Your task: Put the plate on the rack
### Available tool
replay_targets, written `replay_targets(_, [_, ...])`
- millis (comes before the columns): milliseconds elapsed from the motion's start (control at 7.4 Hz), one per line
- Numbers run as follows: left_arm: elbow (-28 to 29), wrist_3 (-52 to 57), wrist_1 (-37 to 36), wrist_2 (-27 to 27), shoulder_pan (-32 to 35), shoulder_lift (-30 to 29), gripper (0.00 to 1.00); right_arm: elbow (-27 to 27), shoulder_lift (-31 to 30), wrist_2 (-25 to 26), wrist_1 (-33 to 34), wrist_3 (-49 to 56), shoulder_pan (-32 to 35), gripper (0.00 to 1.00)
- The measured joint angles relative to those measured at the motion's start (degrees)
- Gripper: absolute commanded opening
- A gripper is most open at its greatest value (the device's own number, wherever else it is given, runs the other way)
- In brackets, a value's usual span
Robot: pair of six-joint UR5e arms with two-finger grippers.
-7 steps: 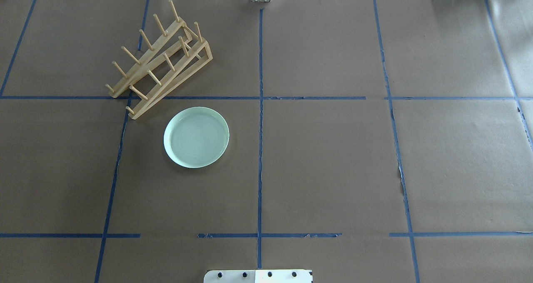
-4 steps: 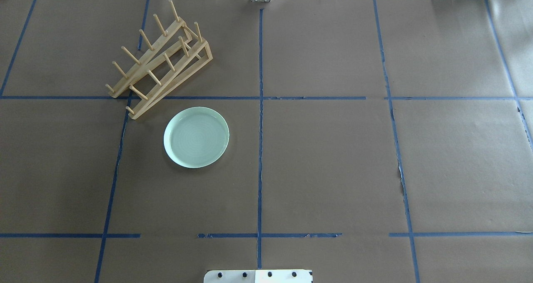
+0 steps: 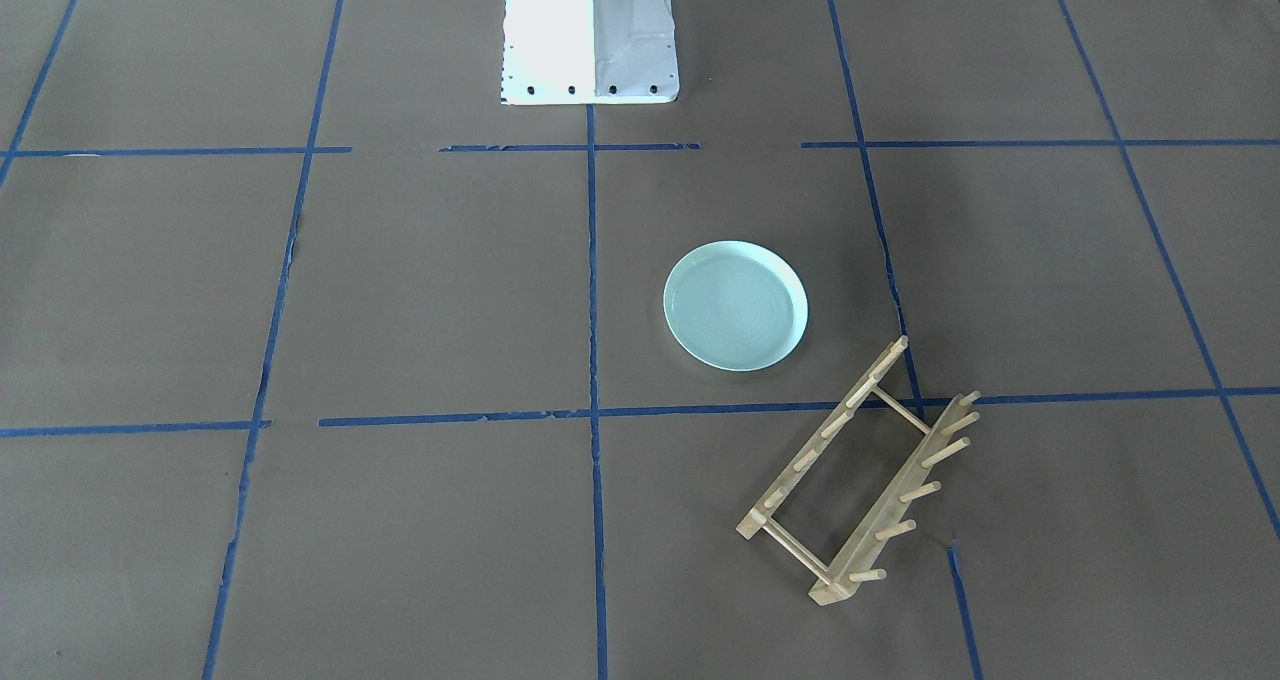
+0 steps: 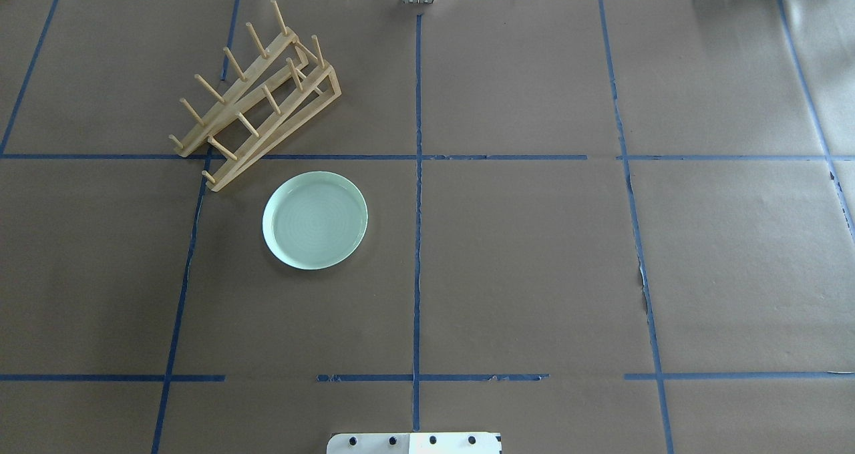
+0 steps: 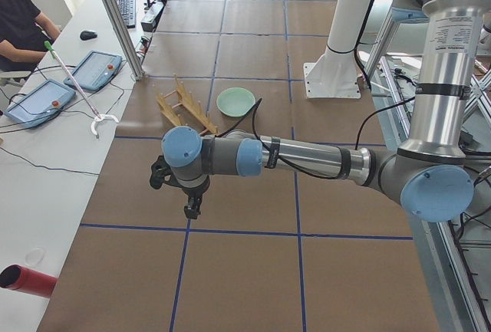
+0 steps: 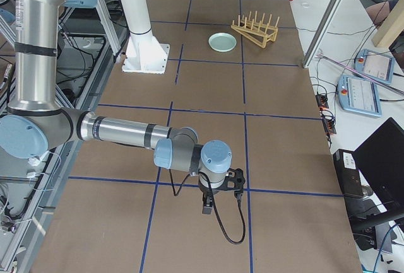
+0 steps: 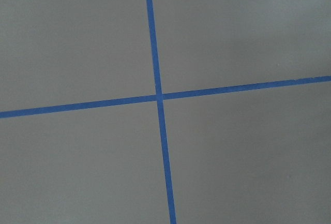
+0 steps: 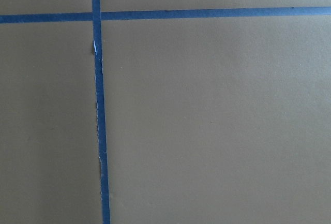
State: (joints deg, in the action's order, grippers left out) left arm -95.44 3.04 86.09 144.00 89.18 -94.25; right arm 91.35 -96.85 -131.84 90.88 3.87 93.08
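Observation:
The pale mint-green plate (image 4: 315, 220) lies flat on the brown paper, left of the centre line; it also shows in the front view (image 3: 735, 305). The light wooden rack (image 4: 280, 125) stands just beyond it, angled, its pegs empty (image 3: 868, 535). Neither gripper shows in the overhead or front view. The left gripper (image 5: 190, 211) hangs over the table's left end, far from the plate (image 5: 235, 102). The right gripper (image 6: 207, 209) hangs over the right end. I cannot tell whether either is open or shut. Both wrist views show only paper and blue tape.
The robot's white base (image 3: 590, 35) stands at the table's near edge. Blue tape lines grid the paper. In the left side view a side table holds teach pendants (image 5: 96, 67), a person (image 5: 19, 25) sits there, and a red cylinder (image 5: 27, 280) lies nearby.

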Motion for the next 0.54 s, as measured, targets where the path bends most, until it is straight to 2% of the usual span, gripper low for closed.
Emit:
replay_targets(135, [-2.03, -9.02, 3.13, 1.56, -5.29, -1.47, 1.0, 0.02, 0.01, 0.0, 0.0, 0.0, 0.0, 1.0])
replay_targets(270, [-3.52, -20.65, 6.91, 0.41, -10.87, -4.46, 1.0, 0.04, 0.05, 0.0, 0.0, 0.0, 0.0, 1.0])
replay_targets(541, [-8.1, -46.64, 10.37, -5.79, -22.33, -11.53, 1.0, 0.06, 0.03, 0.0, 0.0, 0.0, 0.0, 1.0])
